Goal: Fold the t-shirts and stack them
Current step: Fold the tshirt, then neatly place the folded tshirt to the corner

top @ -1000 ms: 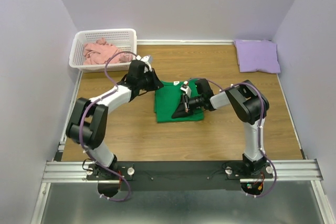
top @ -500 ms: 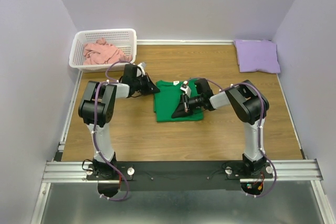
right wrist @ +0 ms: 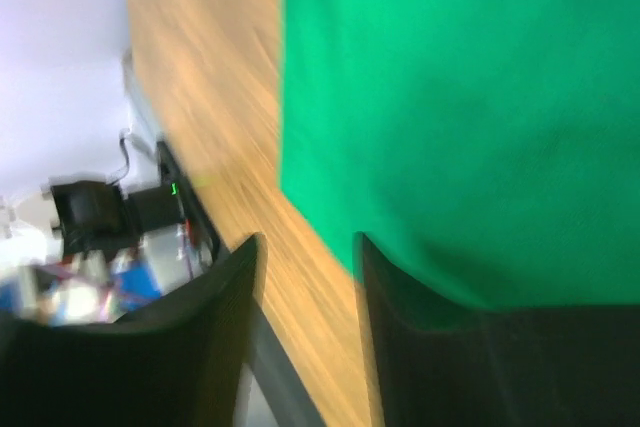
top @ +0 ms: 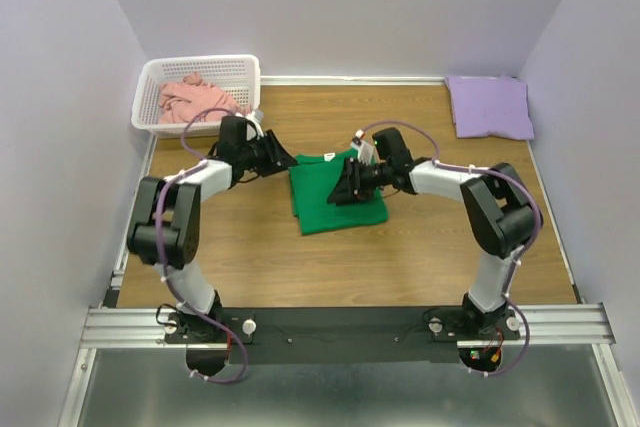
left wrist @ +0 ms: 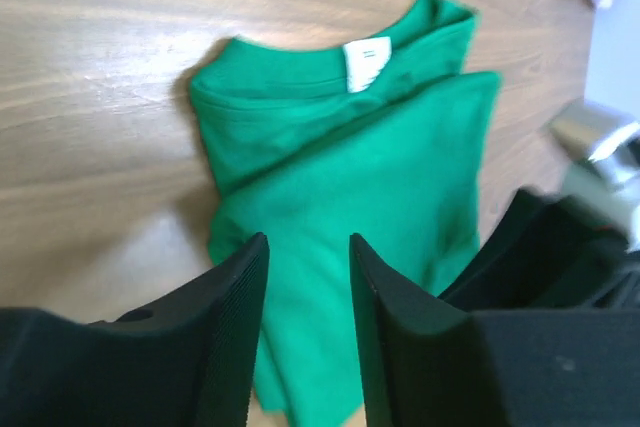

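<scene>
A bright green t-shirt (top: 335, 199) lies folded on the wooden table, its white neck label (left wrist: 367, 64) at the far edge. My left gripper (top: 283, 160) hovers at the shirt's left far corner, open, with green cloth (left wrist: 350, 167) seen beyond the gap (left wrist: 308, 247). Over the shirt's middle my right gripper (top: 344, 190) is open too, one finger above the cloth's edge (right wrist: 460, 97), its gap (right wrist: 305, 247) over bare wood. A folded lavender t-shirt (top: 489, 105) lies at the far right. A salmon pink t-shirt (top: 192, 97) sits crumpled in the basket.
A white lattice basket (top: 202, 67) stands at the far left corner. Purple walls close in the table on three sides. The metal rail (top: 340, 325) with both arm bases runs along the near edge.
Both grippers have opened and let go of the green t-shirt. The left arm drew back to the left; the right gripper shifted toward the far side. The shirt now lies slightly turned.
</scene>
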